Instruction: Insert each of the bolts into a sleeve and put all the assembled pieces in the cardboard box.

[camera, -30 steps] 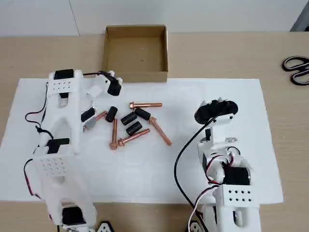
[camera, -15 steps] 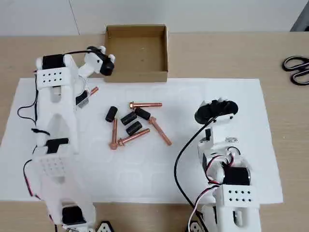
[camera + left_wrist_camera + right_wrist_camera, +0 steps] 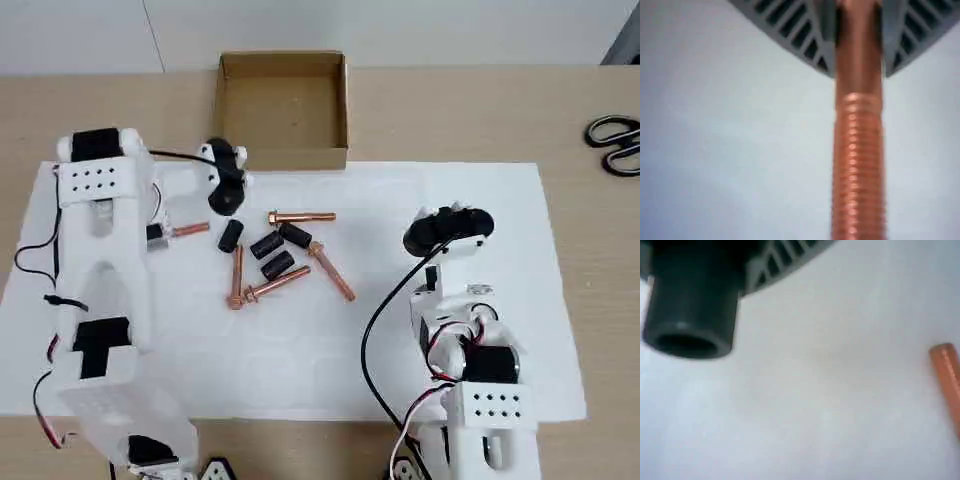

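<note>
Left pincer (image 3: pixel 858 62) clamped on bolt (image 3: pixel 858 165); right pincer (image 3: pixel 446 233) gripping sleeve (image 3: pixel 690 310).

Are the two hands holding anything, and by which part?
Left hand: a copper bolt, gripped on its smooth shank, threads sticking out. Right hand: a black sleeve, gripped at one end, open end free.

Your left arm (image 3: pixel 100 270), at about eight o'clock in the high view, is made of white printed shells with black servo blocks between them. A flat plate (image 3: pixel 92 180) on it carries a grid of small round holes. A thin black cable (image 3: pixel 180 156) runs off its upper end. Your right arm (image 3: pixel 470 380), at five o'clock, is also white and black. It has a thick black cable (image 3: pixel 367 345) curving off its nine o'clock side and a black oval housing (image 3: pixel 447 230) at its twelve o'clock end. Up close, the fingers (image 3: pixel 785 25) are grey with ribbed slots.
</note>
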